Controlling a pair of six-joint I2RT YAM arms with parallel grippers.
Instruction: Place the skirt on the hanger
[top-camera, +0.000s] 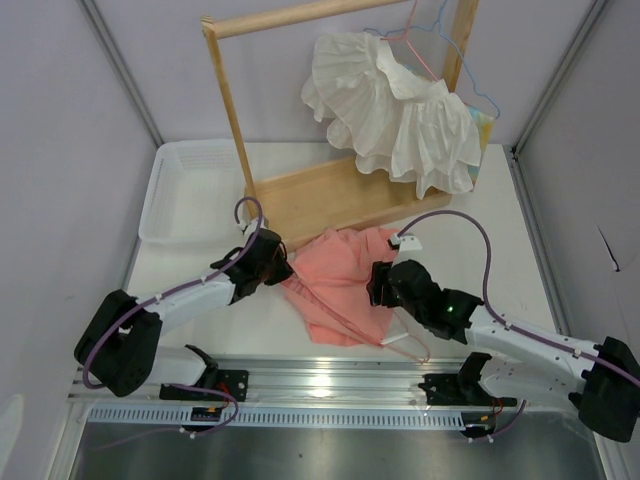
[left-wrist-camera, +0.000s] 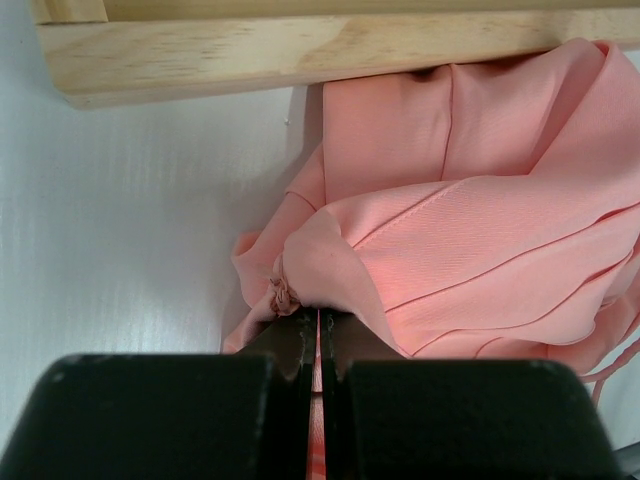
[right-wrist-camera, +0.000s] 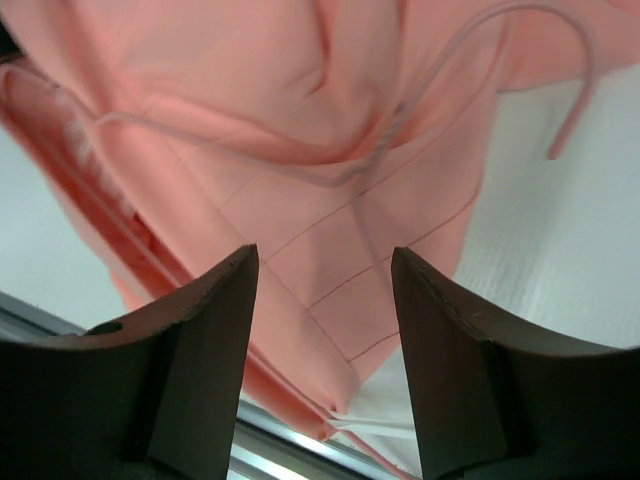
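1. Where things are: the skirt (top-camera: 335, 285) lies bunched on the tabletop (top-camera: 250, 330), just in front of the wooden rack (top-camera: 320, 195). The hanger (right-wrist-camera: 578, 85) lies across the skirt, with its hook off the cloth on the robot's right. I can't tell if any of the wire is actually inside the skirt.

2. The left gripper (left-wrist-camera: 318, 330) has its fingers closed on a gathered bit of the skirt's edge, with a thin strip of pink pinched between them. The right gripper (right-wrist-camera: 322, 270) hangs over the skirt and the wire, fingers (right-wrist-camera: 210, 330) spread apart and holding nothing.

3. My guess at the step is that the right side needs to pick up the hanger while the left side keeps the edge pinned. I'd come down on the wire where it crosses the cloth and try to catch only the wire. If a fold gets pinched along with it, the whole heap will drag.

4. I'd keep the left pinch steady and low. Pulling on it would shift the skirt under the wire.

5. Materials:
   - The skirt is smooth salmon-pink cloth with long stitched creases. It looks floppy and probably slippery, and the edge is crinkly where it's gathered.
   - The hanger is thin, pale, round wire, so it's easy to miss.
   - The rack is plain light wood with square edges.
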